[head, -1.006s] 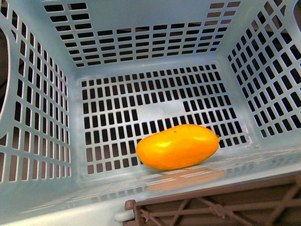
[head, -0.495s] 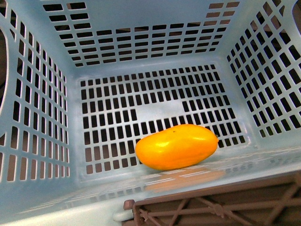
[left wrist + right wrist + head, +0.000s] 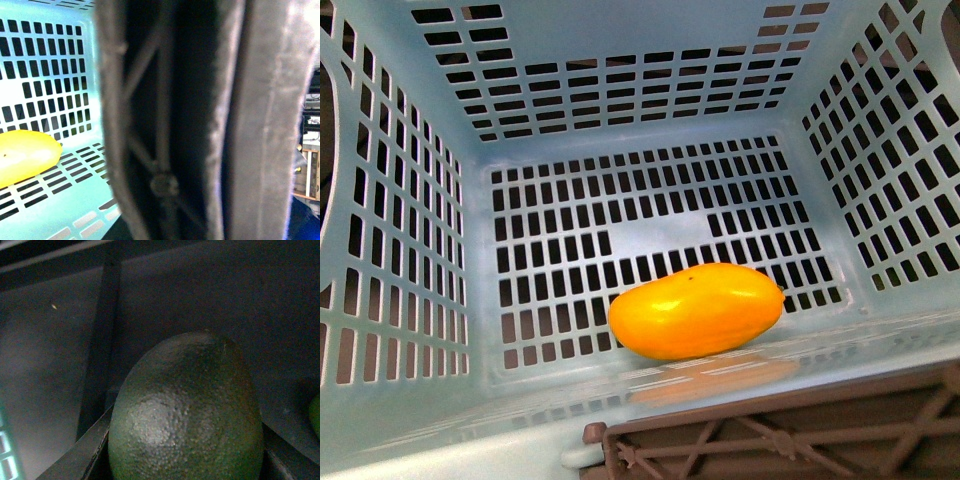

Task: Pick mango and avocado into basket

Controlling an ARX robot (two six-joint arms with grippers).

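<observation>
Lying by the basket's near wall, the mango — open floor beyond — fingers unseen, state untellable.

Slight leftward drift of mango and basket together in front view versus one second ago, brown handle corner likewise marginally left and up.

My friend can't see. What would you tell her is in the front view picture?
A glossy orange-yellow mango lies on its side on the slotted floor of a pale turquoise basket, near the closest wall. A brown handle crosses the bottom edge of the picture, and no robot arm shows.
</observation>
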